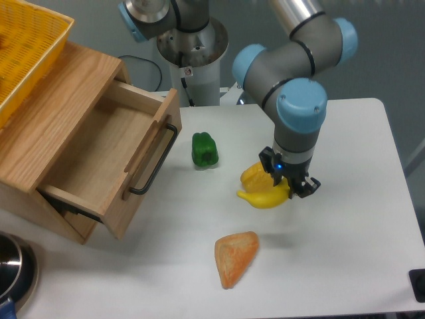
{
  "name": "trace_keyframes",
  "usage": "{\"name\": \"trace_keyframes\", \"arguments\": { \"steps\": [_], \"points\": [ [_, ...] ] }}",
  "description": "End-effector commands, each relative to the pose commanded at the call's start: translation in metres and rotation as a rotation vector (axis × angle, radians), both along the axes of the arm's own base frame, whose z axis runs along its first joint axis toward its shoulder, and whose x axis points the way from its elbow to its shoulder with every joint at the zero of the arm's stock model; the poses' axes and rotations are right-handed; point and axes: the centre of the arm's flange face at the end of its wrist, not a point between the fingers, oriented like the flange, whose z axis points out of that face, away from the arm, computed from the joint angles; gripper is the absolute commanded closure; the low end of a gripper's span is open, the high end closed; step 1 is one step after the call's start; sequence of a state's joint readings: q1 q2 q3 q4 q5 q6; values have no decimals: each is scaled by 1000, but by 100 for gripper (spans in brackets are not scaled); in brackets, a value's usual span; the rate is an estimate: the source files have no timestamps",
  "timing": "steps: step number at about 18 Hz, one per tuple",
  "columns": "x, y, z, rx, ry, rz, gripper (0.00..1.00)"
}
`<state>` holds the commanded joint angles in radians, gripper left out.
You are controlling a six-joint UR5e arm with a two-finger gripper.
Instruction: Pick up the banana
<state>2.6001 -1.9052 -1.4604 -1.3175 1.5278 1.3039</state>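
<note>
Where tool grips banana: pepper.

You see a banana of smooth, glossy yellow plastic, and beside it a yellow pepper and green pepper with the same shine. The orange wedge looks rougher and matt. Your worktop is matt white. The drawer box is pale unvarnished-looking wood with a dark metal handle.
</note>
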Motion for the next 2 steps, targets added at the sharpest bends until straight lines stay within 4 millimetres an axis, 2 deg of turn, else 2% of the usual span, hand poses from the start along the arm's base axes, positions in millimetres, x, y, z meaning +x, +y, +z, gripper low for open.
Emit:
{"name": "trace_keyframes", "arguments": {
  "steps": [2],
  "points": [
    [1,0,0,-4,-3,-3,100]
  ]
}}
